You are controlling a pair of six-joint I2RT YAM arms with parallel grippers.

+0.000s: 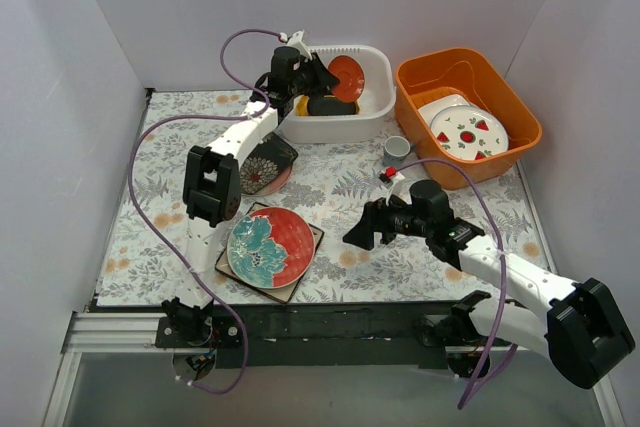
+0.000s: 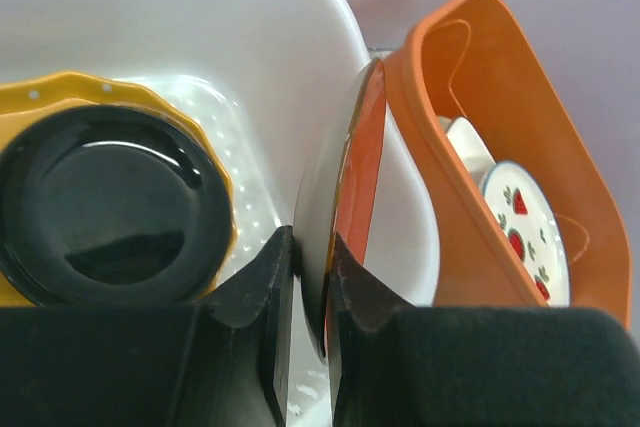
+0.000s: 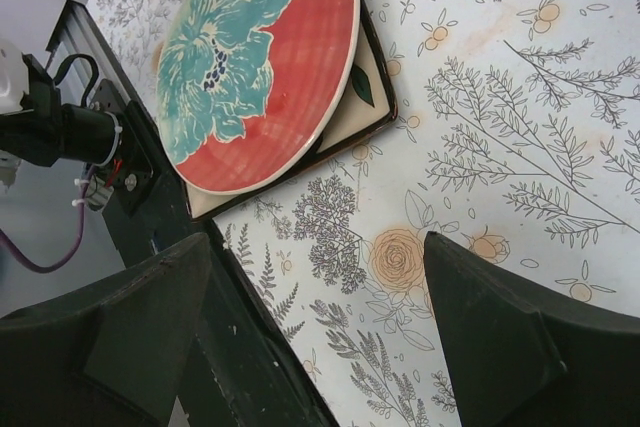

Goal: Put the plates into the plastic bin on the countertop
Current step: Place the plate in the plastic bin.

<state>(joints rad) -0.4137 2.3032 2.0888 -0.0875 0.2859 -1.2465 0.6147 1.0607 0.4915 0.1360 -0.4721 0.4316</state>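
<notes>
While the left gripper (image 2: 312,282) is clenched on the lower rim of the red plate (image 2: 362,162), that plate is held up on edge in the air over the white plastic bin (image 2: 200,17), not lying flat. Inside the bin: yellow scalloped dotted plate (image 2: 70,97) flat on the bottom at the left side, black plate (image 2: 100,207) stacked on top of it. Top view agrees: bin at the far middle of the countertop (image 1: 350,187), left arm reaching in from the left.

Orange tub (image 1: 500,82) sits just right of the bin; whether the walls touch, can't tell. It holds white plates with red fruit marks (image 1: 465,130), stacked at a tilt. Small white cup (image 1: 397,146) stands on the countertop just on the near side of the two containers.

Right gripper (image 3: 315,247): jaws spread wide, gripping nothing, hovering over bare countertop at near middle. Just left of it, the red plate with a teal flower (image 3: 260,57) rests on a cream square plate (image 3: 362,107) with a dark rim. Black flowered square plate (image 1: 268,162) lies farther back on the left, partly under the left arm. All three sit outside the bin.
</notes>
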